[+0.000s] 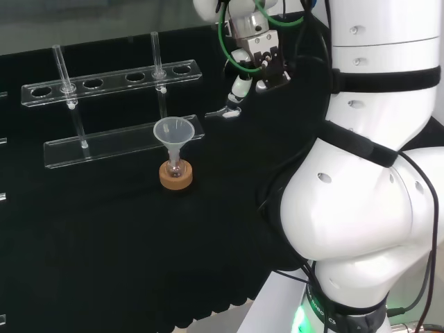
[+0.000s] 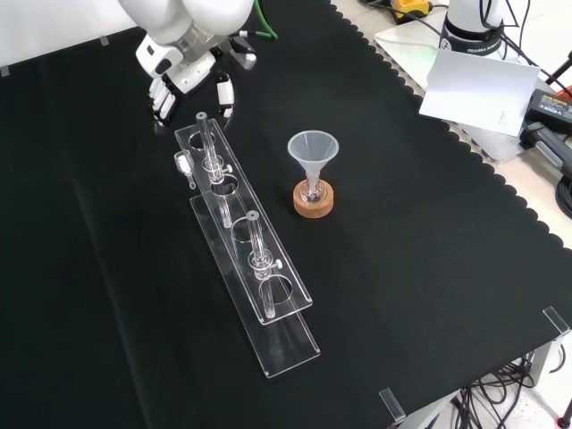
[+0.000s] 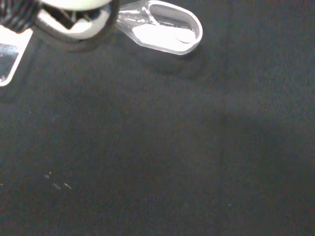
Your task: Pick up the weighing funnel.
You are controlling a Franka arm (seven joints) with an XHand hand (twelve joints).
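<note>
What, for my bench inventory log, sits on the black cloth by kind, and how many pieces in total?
Tube rack: 1
Glass tubes: 2
Funnel: 1
Small flask: 1
Cork ring: 1
Weighing funnel: 1
Total: 7

Clear weighing funnel (image 3: 167, 30), black cloth (image 2: 429, 268)
</note>
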